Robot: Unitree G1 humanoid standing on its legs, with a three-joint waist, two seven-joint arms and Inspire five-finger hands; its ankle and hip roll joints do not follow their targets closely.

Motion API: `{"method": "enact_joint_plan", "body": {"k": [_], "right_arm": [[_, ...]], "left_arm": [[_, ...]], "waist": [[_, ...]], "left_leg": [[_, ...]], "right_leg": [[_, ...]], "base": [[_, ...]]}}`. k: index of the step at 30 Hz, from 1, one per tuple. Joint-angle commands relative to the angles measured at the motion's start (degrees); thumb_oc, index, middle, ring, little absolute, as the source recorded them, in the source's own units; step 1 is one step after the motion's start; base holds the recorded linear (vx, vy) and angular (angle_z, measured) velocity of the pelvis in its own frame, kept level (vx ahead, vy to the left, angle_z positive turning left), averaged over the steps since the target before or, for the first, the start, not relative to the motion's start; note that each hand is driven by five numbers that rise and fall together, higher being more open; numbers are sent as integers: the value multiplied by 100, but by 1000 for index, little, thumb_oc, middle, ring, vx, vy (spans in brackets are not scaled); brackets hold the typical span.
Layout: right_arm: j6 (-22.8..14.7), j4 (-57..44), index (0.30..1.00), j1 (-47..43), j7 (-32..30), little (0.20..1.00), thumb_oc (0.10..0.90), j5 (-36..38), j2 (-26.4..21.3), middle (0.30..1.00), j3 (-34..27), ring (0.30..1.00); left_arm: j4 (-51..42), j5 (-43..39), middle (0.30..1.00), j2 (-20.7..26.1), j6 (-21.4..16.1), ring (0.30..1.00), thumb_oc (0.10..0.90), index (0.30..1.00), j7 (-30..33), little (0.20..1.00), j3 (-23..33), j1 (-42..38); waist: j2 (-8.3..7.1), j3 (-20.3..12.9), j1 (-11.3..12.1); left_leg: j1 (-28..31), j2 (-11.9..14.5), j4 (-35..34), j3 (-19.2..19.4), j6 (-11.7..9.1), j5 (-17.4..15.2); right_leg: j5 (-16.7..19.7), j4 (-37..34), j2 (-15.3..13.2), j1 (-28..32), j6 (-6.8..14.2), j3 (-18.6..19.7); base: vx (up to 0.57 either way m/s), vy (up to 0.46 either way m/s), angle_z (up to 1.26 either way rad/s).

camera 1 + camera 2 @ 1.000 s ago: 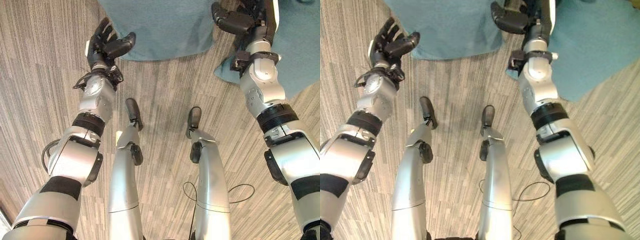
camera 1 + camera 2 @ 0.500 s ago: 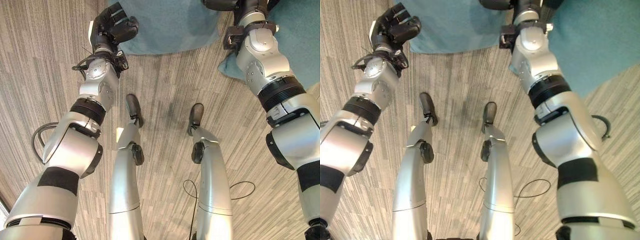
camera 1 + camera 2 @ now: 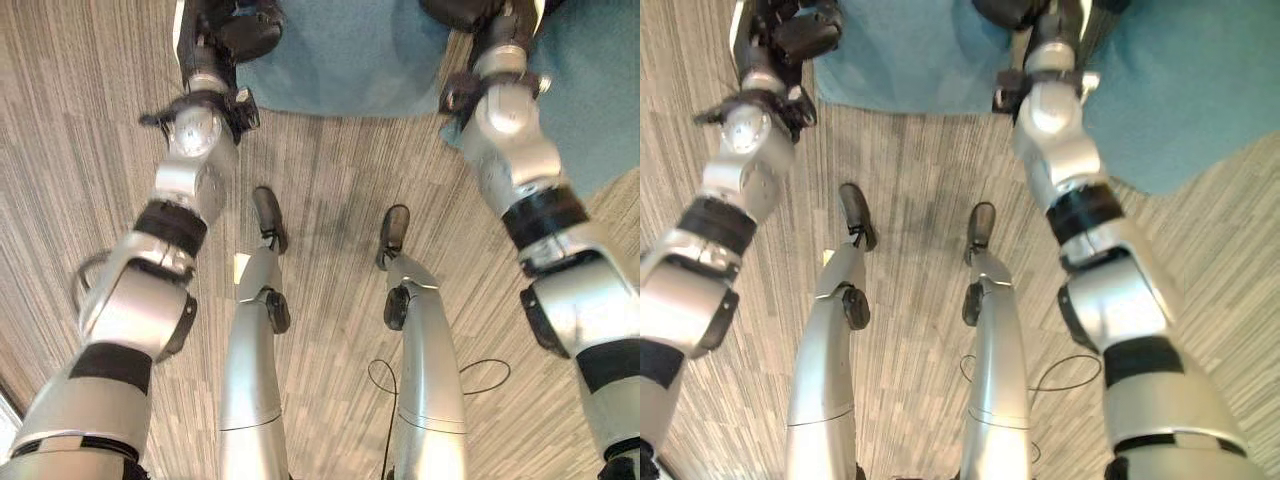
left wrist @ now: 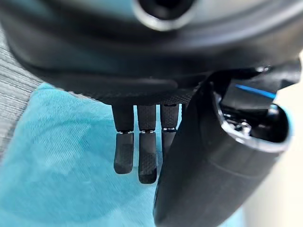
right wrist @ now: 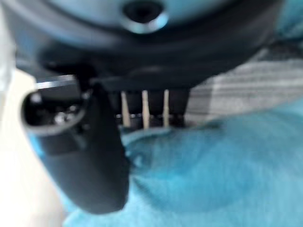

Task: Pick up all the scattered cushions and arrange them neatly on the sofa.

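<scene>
Two teal cushions lie on the floor. The central cushion is ahead of me, and the second cushion lies to its right. My left hand is at the central cushion's left edge. In the left wrist view its fingers hang relaxed just above the teal cloth, holding nothing. My right hand reaches to the gap between the two cushions. In the right wrist view its thumb lies against a fold of teal cushion.
The cushions rest on a grey-brown striped floor, which is open to the left and right of my arms. A pale cream surface shows beside the left hand.
Both arms have stretched further forward. The left hand has gone from the floor beside the central cushion to its left edge. The right hand has moved level between the cushions.
</scene>
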Motion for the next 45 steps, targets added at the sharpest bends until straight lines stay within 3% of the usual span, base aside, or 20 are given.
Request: {"method": "enact_joint_plan", "body": {"k": [1,5,9,14,15,16,20,29,32,33,36,45], "right_arm": [[-995,-1043,300,661,-315,300,400,-591,361,300,-706,300],[-911,-1509,300,1287,-353,300,400,-1151,373,300,-970,300],[-856,-2092,300,2192,-176,300,400,-1813,368,300,-1255,300],[-757,-2532,300,2862,-26,300,400,-2360,305,300,-1429,300],[-754,-2641,300,3063,35,300,400,-2482,283,300,-1512,300],[-737,-2718,300,3170,62,300,400,-2529,283,300,-1545,300],[-713,-3021,300,3517,289,300,400,-2527,261,300,-1582,300],[-748,-4161,300,4491,917,300,400,-2414,-82,300,-1823,300],[-833,-4282,300,4702,1136,300,400,-1882,-34,300,-1837,300],[-825,-4436,300,4795,1450,300,400,-1345,-96,300,-1789,300],[-807,-4750,300,4949,1814,300,400,-898,-398,300,-1784,300],[-719,-5255,300,5496,2507,300,400,92,-922,300,-1849,300]], "left_arm": [[-284,346,300,-333,-772,300,400,300,200,300,605,881],[-716,496,300,-465,-840,300,400,300,238,300,938,1527],[-1397,715,300,-571,-981,300,400,300,44,300,1242,2403],[-1681,764,300,-786,-1008,300,400,300,-110,300,1461,3093],[-1697,808,354,-820,-1005,354,436,354,-182,354,1499,3309],[-1695,831,900,-849,-969,900,800,900,-217,900,1504,3440],[-1445,793,900,-956,-899,900,800,900,-362,900,1557,3845],[-758,828,900,-1250,-668,900,800,900,-515,900,1680,4676],[-666,941,900,-1233,-662,900,800,900,-450,900,1651,4765],[-641,1003,900,-1190,-654,900,800,900,-424,900,1680,4839],[-524,1131,900,-1142,-628,900,800,900,-369,900,1753,4897],[-1123,1203,900,-858,-805,900,800,900,-248,900,1873,5063]], "waist": [[-6,-1108,-101],[-40,-1138,-127],[-109,-1185,-140],[-205,-1296,-153],[-262,-1376,-144],[-295,-1415,-140],[-470,-1513,-102],[-928,-1858,-82],[-1047,-1951,-82],[-1163,-2089,-75],[-1328,-2287,-88],[-1584,-2868,-172]], "left_leg": [[-248,46,930,-548,-93,-1218],[195,57,615,-574,-108,-1175],[1106,85,-24,-583,-146,-1137],[1786,24,-320,-582,-184,-1145],[2060,9,-468,-594,-203,-1139],[2239,-3,-573,-597,-216,-1132],[2955,-66,-1095,-567,-253,-839],[4702,69,-1973,-493,-357,-675],[5089,102,-2177,-447,-376,-646],[5408,128,-2375,-393,-400,-625],[5876,210,-2663,-290,-426,-600],[6579,288,-3034,-89,-465,-618]], "right_leg": [[-201,-446,162,282,335,76],[-118,-726,127,723,352,4],[68,-1332,39,1570,418,-57],[179,-1744,-15,2279,456,-143],[220,-1905,-48,2567,479,-218],[254,-2016,-60,2748,489,-259],[611,-2627,-119,3494,498,-448],[739,-3501,-49,5291,583,-772],[787,-3691,-10,5642,610,-822],[810,-3844,35,5925,633,-845],[827,-4020,89,6312,667,-854],[845,-4285,207,6855,733,-861]], "base": [[-20,30,6],[-15,55,0],[-1,79,1],[25,54,6],[48,55,5],[32,33,2],[-62,33,5],[52,19,6],[98,3,0],[113,13,-7],[135,0,-5],[70,4,-5]]}}
